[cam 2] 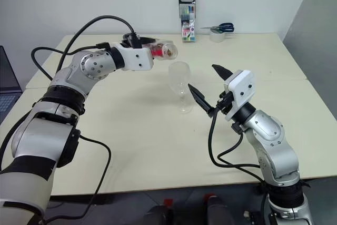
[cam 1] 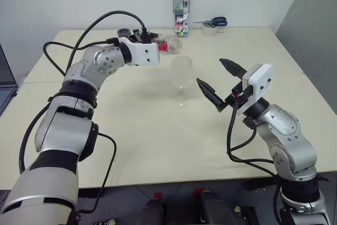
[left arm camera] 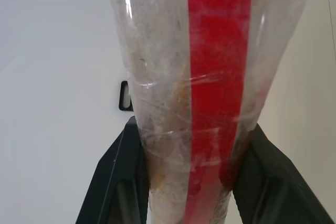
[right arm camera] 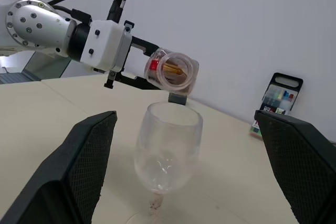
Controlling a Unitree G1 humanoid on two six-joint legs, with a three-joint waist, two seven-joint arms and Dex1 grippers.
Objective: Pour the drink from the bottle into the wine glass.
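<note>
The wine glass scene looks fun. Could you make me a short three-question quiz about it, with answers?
1. True or false: the wine glass stands upright on the table.
2. Which end effector grips the bottle? A) left B) right C) neither
3. Fill in: the right end effector waits beside the glass with its fingers ____.

Key:
1. True. It stands on its foot between the two arms.
2. A. The left end effector is shut on the bottle, which lies tipped about level, just above the rim of the glass.
3. Open. They hold nothing.
</note>
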